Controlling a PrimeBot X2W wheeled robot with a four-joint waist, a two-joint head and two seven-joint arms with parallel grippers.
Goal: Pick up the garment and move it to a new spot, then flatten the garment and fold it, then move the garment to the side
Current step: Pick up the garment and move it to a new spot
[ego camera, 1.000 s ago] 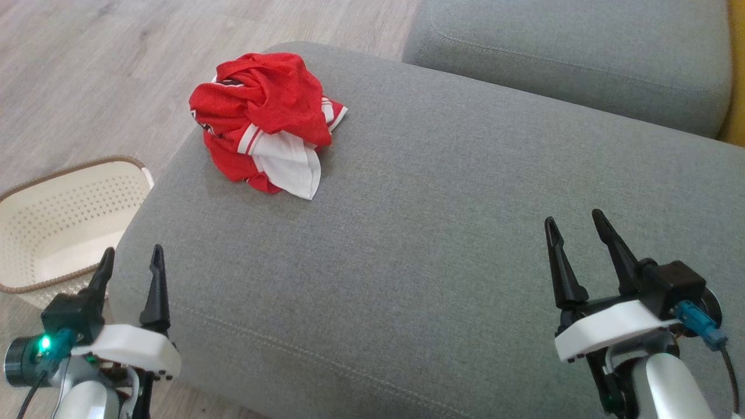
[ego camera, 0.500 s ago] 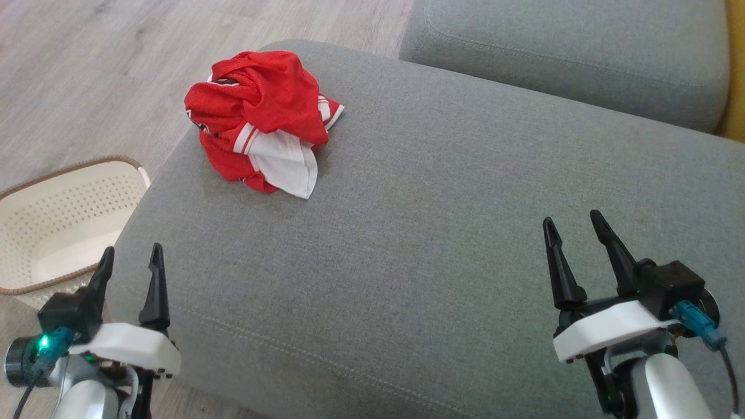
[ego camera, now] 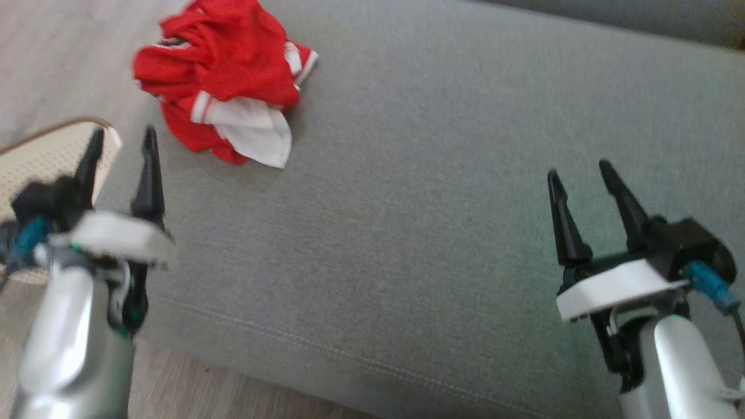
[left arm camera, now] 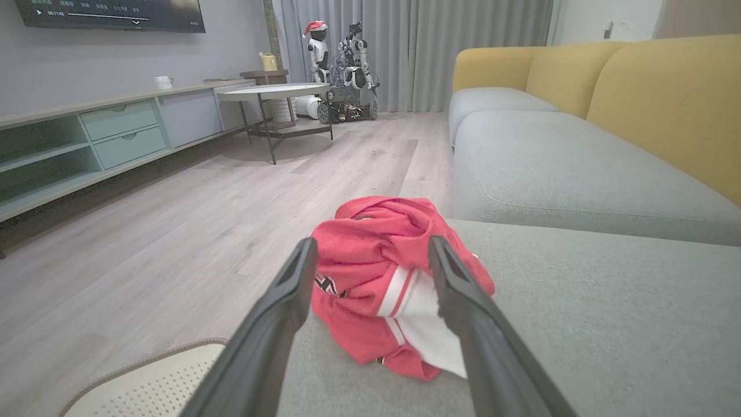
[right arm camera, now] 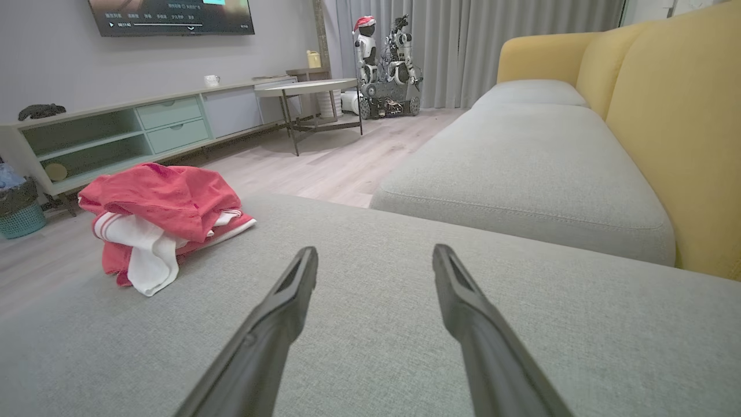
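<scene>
Blurred left gripper (ego camera: 122,138) and right gripper (ego camera: 579,173) gape empty; red jersey (ego camera: 221,81), top cropped, lies by the sofa cushion (ego camera: 436,221)'s left edge.

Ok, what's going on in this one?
A two-armed robot faces a crumpled red and white garment lying near the far left corner of a grey sofa cushion. Its left gripper is open and lined up on the garment, apparently short of touching it. The right gripper is open above bare cushion. Nothing is picked up yet.
</scene>
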